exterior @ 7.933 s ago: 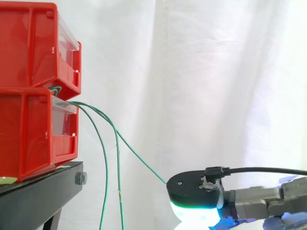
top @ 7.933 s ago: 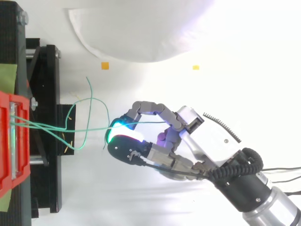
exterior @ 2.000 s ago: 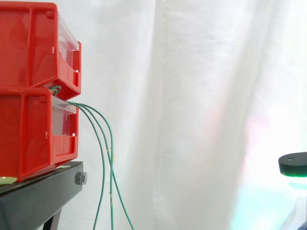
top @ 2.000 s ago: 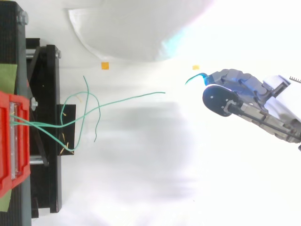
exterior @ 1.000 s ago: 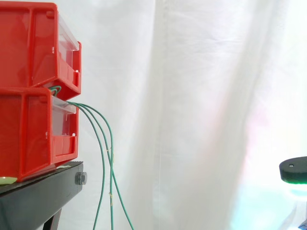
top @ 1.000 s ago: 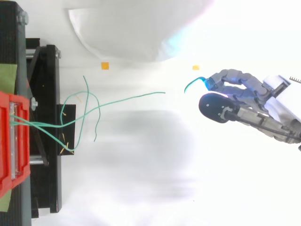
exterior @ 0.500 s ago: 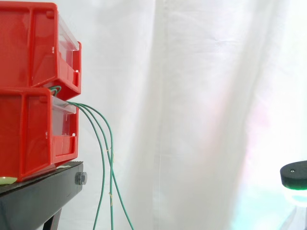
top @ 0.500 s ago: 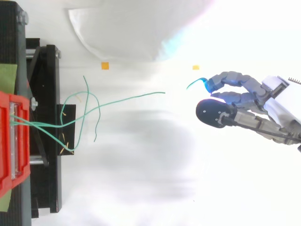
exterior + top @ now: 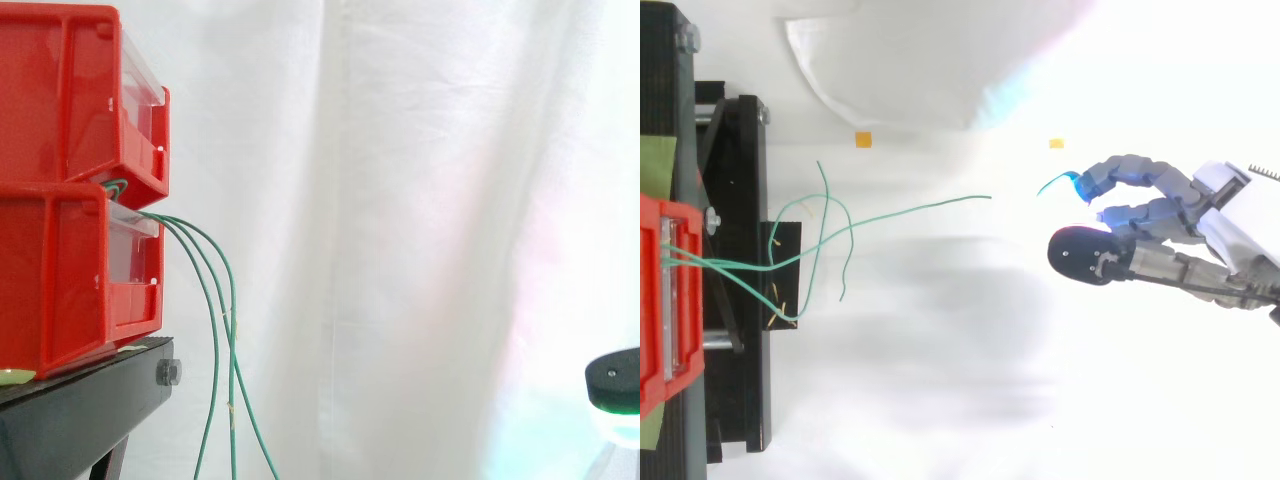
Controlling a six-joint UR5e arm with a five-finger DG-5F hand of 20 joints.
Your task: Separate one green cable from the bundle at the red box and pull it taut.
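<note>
I see the hand far out at the right of the top view, well apart from the two stacked red plastic bins. Its wrist end is cut off by the right edge. In the side view I get a black rounded piece of the hand with a green-white glow under it, low down and clipped by the right edge. The hand is partly open, its fingertips apart. A short teal strand curves out of the end of the hand that faces the bins. I can't make out what that strand is.

The thin green cables come out of the gap between the upper and lower bin on the side facing the hand. They bend over and hang down past the black metal stand, and their lower ends run off the bottom of the side view. From above they cross and loop near the stand, so I can't sort one from another there. The longest green cable runs slack toward the hand. Its free end stops short, with a clear gap between it and the teal strand. None of the cables looks taut. The white curtain hangs behind it all.
</note>
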